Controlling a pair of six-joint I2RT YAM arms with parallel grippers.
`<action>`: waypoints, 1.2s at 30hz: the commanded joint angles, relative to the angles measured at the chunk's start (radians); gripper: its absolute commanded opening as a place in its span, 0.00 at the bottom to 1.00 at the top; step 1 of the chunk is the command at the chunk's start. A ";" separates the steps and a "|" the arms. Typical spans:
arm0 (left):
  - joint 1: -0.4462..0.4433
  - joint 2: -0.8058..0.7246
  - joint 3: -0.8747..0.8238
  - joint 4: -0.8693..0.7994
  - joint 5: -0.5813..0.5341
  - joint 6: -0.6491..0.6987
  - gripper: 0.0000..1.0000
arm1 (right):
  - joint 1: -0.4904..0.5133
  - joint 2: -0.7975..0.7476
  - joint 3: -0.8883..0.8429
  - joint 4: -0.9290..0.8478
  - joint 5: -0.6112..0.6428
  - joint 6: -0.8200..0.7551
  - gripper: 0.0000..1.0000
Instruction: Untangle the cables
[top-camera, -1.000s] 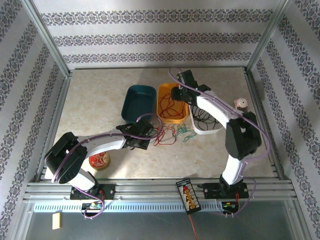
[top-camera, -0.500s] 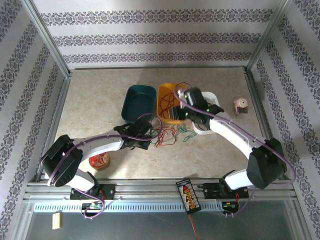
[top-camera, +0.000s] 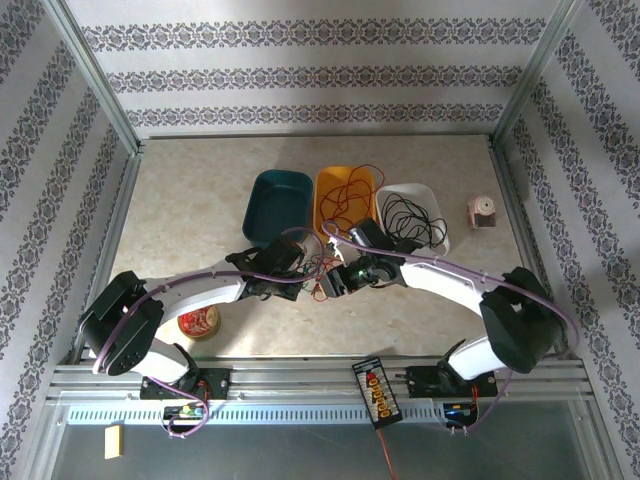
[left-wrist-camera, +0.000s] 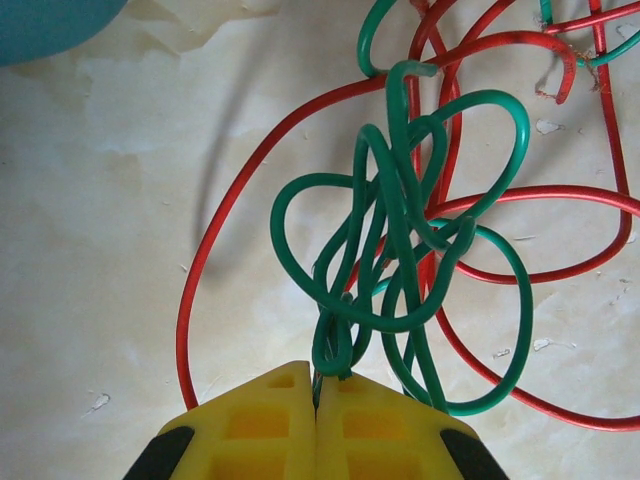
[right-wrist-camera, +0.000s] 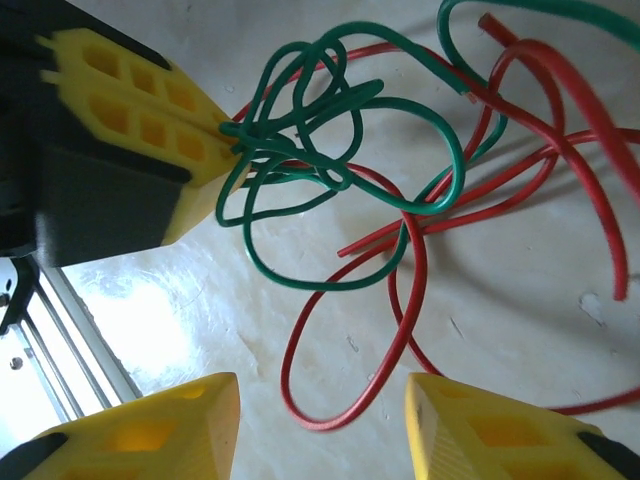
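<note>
My left gripper pinches the green cable; my open right gripper has the red loop just ahead.

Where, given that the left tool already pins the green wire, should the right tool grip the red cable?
Grip the red cable at its free loop, the part nearest the open right tool. Come in from this near side, jaws astride the strand. That loop stands open and apart from the green cable bundle clamped in the left tool, so likely it alone gets pinched.
</note>
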 joint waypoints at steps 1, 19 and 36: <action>0.004 -0.022 0.001 0.013 -0.001 0.013 0.00 | 0.016 0.079 0.050 0.026 -0.046 -0.010 0.46; 0.010 -0.002 -0.003 -0.021 -0.081 -0.018 0.23 | 0.001 -0.204 0.044 -0.109 0.113 -0.042 0.00; 0.016 -0.040 -0.043 0.071 0.029 0.025 0.25 | -0.138 -0.456 0.235 -0.257 0.212 -0.069 0.00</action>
